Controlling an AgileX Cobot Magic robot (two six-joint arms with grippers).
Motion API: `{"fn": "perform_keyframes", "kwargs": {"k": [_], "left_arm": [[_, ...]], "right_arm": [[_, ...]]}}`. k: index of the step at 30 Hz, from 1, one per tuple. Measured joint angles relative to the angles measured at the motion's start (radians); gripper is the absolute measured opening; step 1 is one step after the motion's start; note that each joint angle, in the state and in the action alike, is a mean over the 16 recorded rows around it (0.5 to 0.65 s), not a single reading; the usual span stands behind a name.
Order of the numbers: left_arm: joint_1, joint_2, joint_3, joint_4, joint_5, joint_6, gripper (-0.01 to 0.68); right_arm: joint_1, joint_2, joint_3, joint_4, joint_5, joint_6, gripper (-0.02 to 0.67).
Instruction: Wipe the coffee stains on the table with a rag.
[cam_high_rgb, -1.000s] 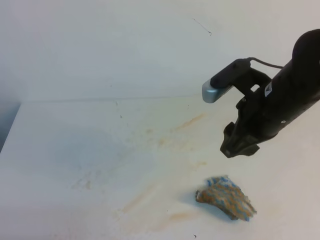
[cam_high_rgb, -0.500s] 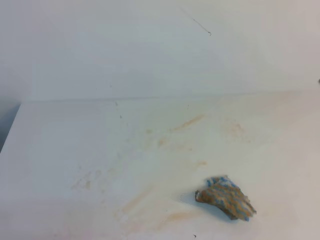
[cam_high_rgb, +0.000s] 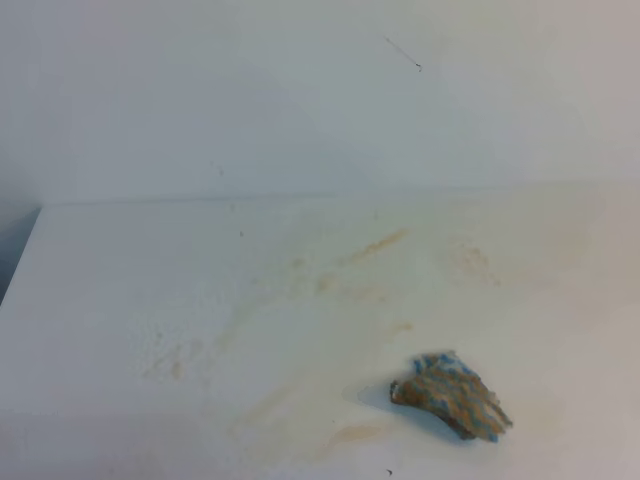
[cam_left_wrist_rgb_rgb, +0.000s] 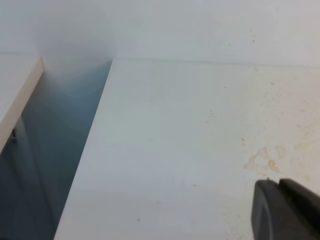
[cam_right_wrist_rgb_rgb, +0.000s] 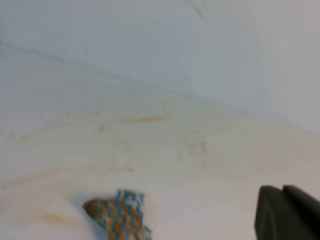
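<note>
The rag (cam_high_rgb: 452, 395) lies crumpled on the table (cam_high_rgb: 120, 300) at the front right, blue-and-white striped and stained brown. It also shows at the bottom of the right wrist view (cam_right_wrist_rgb_rgb: 117, 215). Nothing holds it. The coffee stains are faint tan smears: a streak (cam_high_rgb: 375, 245) at mid-table, a wider smear (cam_high_rgb: 290, 395) left of the rag, and blotches (cam_left_wrist_rgb_rgb: 262, 159) in the left wrist view. Neither arm shows in the exterior view. My left gripper (cam_left_wrist_rgb_rgb: 278, 182) and right gripper (cam_right_wrist_rgb_rgb: 283, 189) show only as dark finger ends lying together, empty, above the table.
A white wall (cam_high_rgb: 300, 100) rises behind the table. The table's left edge (cam_left_wrist_rgb_rgb: 100, 115) drops into a dark gap, with another white surface (cam_left_wrist_rgb_rgb: 15, 90) beyond it.
My right arm, which hung above the rag at the right one second ago, has left the exterior view. The rag has not moved.
</note>
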Motion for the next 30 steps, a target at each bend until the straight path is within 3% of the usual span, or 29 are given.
{"fn": "perform_keyframes", "kwargs": {"k": [9,19,30], "left_arm": [[0.000,0.001,0.000,0.000,0.000,0.000,0.000],[0.000,0.003,-0.002,0.000,0.001,0.000,0.000],[0.000,0.001,0.000,0.000,0.000,0.000,0.000]], "right_arm": [[0.000,-0.067,0.252,-0.044,-0.242,0.048,0.004],[-0.020,-0.126,0.393,-0.050,-0.293,0.048,0.004],[-0.176,-0.404,0.598,-0.103,-0.299,0.024,0.004]]}}
